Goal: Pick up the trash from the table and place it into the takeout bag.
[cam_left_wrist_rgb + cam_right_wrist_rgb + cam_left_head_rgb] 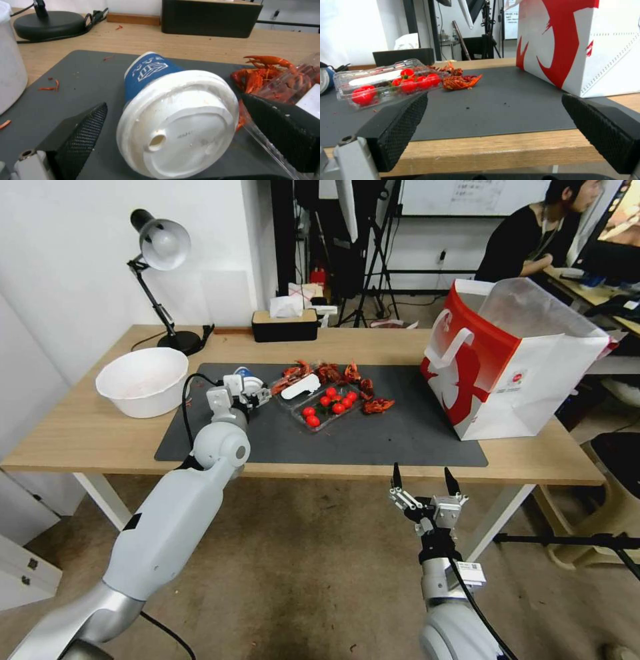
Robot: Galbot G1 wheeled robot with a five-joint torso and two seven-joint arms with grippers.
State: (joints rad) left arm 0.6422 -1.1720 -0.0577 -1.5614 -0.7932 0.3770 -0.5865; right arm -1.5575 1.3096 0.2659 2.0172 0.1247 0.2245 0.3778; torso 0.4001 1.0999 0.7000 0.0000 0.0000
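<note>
An office or lab used for recording: a long light-wood table (100,433) with white legs carries a grey articulated desk lamp (160,247) and a black tissue box (285,325); behind stand black camera tripods (383,260), a wall whiteboard (467,197) and another desk with a monitor (617,237).

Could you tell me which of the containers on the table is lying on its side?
The blue cup between the left gripper fingers: it lies tipped over, lid sideways. The white bowl and clear tomato box sit flat.
</note>
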